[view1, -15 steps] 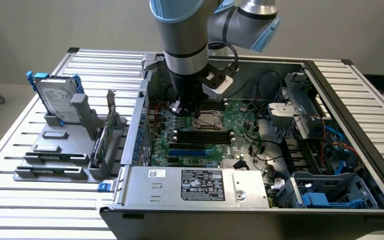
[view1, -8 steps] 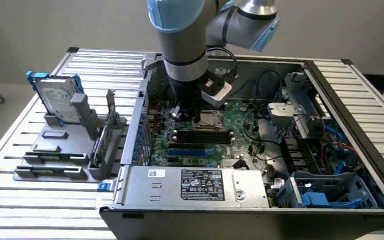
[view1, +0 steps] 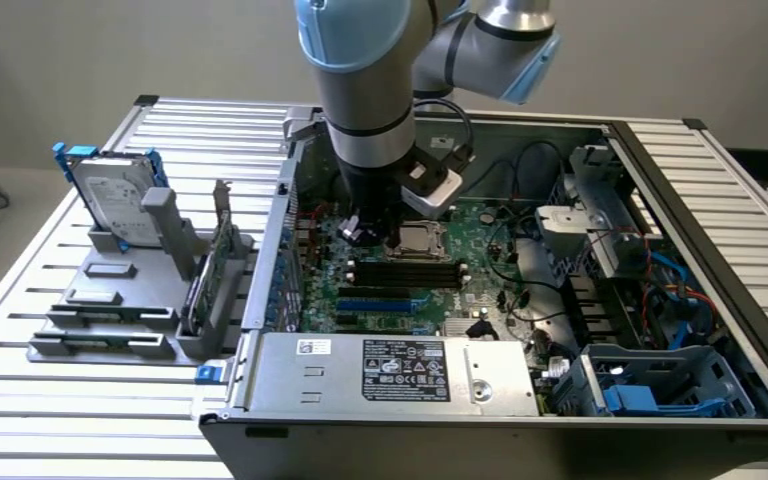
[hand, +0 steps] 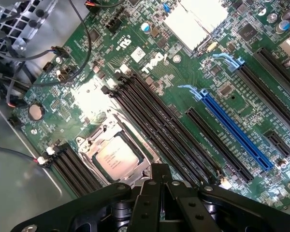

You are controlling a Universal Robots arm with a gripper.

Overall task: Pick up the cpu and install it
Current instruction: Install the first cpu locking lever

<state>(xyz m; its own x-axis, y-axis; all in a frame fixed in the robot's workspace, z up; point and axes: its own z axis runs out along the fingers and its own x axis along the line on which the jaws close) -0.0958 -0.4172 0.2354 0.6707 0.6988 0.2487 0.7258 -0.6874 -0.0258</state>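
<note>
I see a plain grey wall [view1: 117,50] behind the slatted metal table [view1: 37,400], evenly lit.

The arm [view1: 371,90] points straight down, its gripper [hand: 162,186] closed and empty.

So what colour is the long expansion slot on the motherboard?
Bright blue. The slot shows best in the wrist view, beside black slots.
</note>
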